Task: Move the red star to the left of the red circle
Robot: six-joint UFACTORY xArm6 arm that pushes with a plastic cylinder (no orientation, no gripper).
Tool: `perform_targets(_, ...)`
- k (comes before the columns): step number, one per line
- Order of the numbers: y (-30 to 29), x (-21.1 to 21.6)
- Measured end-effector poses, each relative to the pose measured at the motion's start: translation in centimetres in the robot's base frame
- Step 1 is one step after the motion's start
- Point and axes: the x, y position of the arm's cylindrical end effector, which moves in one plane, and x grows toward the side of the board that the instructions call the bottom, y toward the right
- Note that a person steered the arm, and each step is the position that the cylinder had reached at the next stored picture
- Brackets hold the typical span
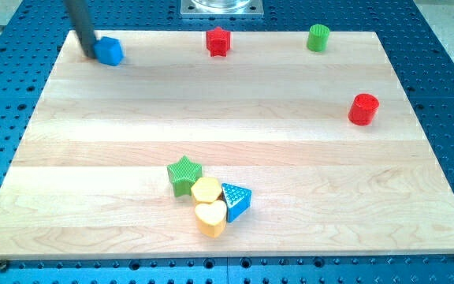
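Note:
The red star [218,41] sits near the view's top edge of the wooden board, a little left of centre. The red circle [363,109] stands at the view's right, below and far right of the star. My tip [90,54] is at the view's top left, touching the left side of a blue block [110,50], far left of the red star.
A green cylinder [318,37] stands at the top right. A green star [184,173], a yellow hexagon-like block [206,190], a yellow heart [210,218] and a blue triangle [236,200] cluster at the bottom centre. The wooden board [93,158] lies on a blue perforated table.

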Motion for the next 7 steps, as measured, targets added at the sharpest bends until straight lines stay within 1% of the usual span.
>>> perform_targets(1,8.2,2.5)
perform_targets(2,12.8,4.3)
perform_targets(3,7.4,0.1)
perform_targets(4,14.3,-4.4)
perform_targets(5,20.1,-3.5)
perform_targets(6,22.9,3.5)
perform_targets(7,25.7,12.9)
